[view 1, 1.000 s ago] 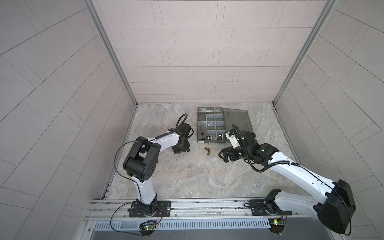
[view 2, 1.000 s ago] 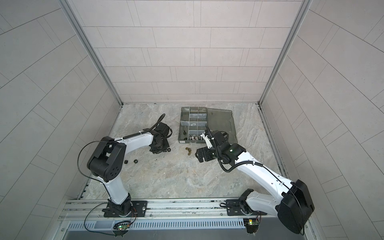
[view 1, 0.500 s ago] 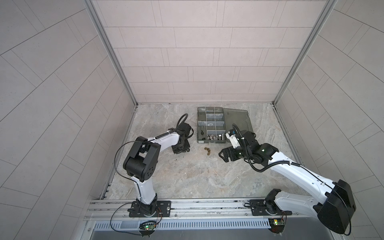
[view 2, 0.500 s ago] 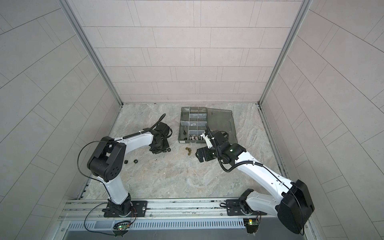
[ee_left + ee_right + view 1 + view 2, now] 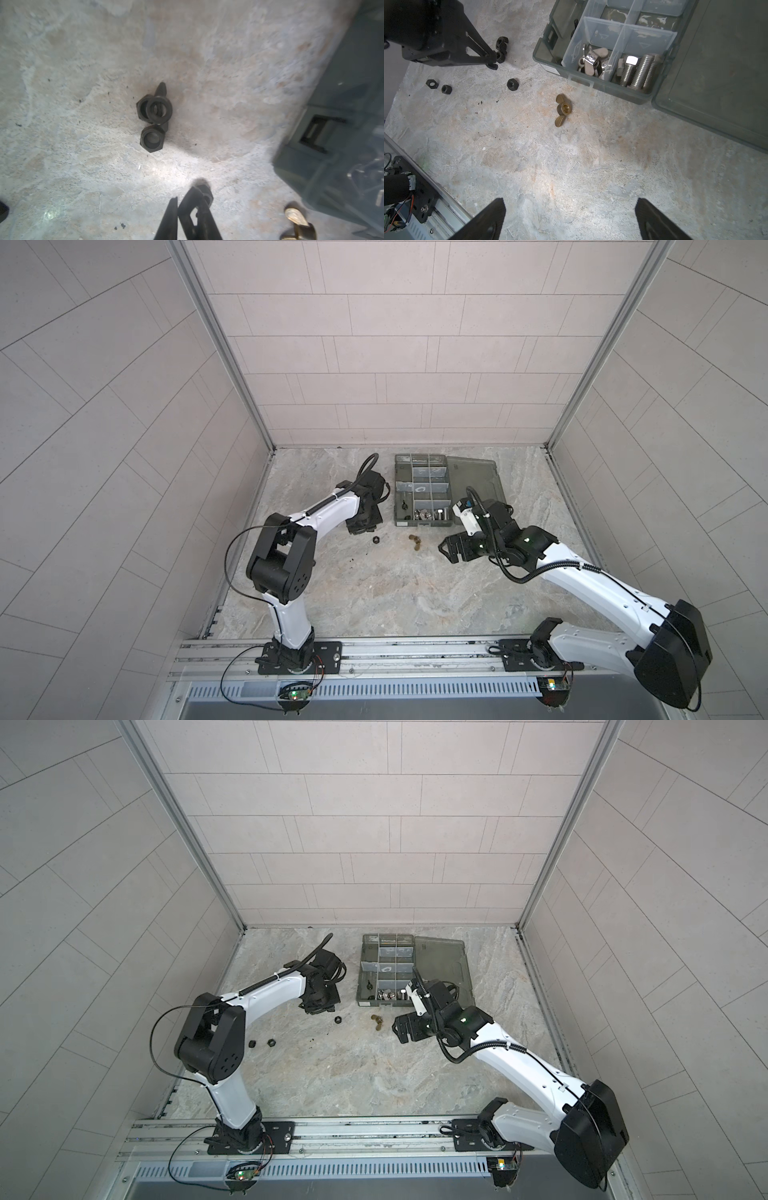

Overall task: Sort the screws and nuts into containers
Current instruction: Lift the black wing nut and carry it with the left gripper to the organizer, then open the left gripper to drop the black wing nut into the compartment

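left gripper [image 5: 184,199] nearly closed, mid table [image 5: 374,593]; black nut [image 5: 207,196] against its tip; I cannot tell it's held; lifting may flick it away | right gripper [image 5: 570,200] wide, empty | containers [image 5: 397,489] near far edge

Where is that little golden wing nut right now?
The brass wing nut lies on the table, near the middle in both top views, in front of the organizer box, a loose black nut to its left.

Three silver bolts [image 5: 441,514] lie in the lower right compartment of the organizer box [image 5: 422,524], silver wing nuts [image 5: 420,514] alongside; a brass wing nut [image 5: 563,109] and black nuts [image 5: 513,84] lie loose on the counter [image 5: 571,166].
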Robot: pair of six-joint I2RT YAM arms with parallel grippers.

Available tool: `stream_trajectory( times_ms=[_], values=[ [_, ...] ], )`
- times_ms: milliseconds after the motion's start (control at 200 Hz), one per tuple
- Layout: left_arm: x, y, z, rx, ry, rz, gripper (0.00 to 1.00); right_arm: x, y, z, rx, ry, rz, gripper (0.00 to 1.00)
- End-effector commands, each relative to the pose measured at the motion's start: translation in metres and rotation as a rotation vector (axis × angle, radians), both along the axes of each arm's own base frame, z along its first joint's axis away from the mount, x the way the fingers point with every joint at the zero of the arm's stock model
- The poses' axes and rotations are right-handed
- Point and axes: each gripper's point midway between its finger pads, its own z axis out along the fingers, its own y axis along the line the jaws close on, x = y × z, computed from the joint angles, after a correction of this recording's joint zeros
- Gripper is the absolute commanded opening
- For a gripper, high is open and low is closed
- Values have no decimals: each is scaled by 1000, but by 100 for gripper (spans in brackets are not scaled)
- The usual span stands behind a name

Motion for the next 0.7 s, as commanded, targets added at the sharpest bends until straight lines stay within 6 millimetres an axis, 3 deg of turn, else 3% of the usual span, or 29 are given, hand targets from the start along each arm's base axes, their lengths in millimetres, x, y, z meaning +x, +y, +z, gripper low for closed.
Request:
stream_trajectory(
  times_ms=[0, 295, 500, 691],
  values=[
    [13, -8, 17, 0, -19, -26, 9, 5, -2, 11, 6, -37, -5, 99],
    [52, -55, 35, -53, -76, -81, 10, 8, -6, 10, -2, -30, -16, 99],
    [64, -86, 25, -71, -65, -121, 10, 8, -13, 9, -16, -24, -29, 99],
    [67, -98, 15, -78, -53, -137, 11, 9, -20, 8, -23, -19, -39, 99]
  ],
)
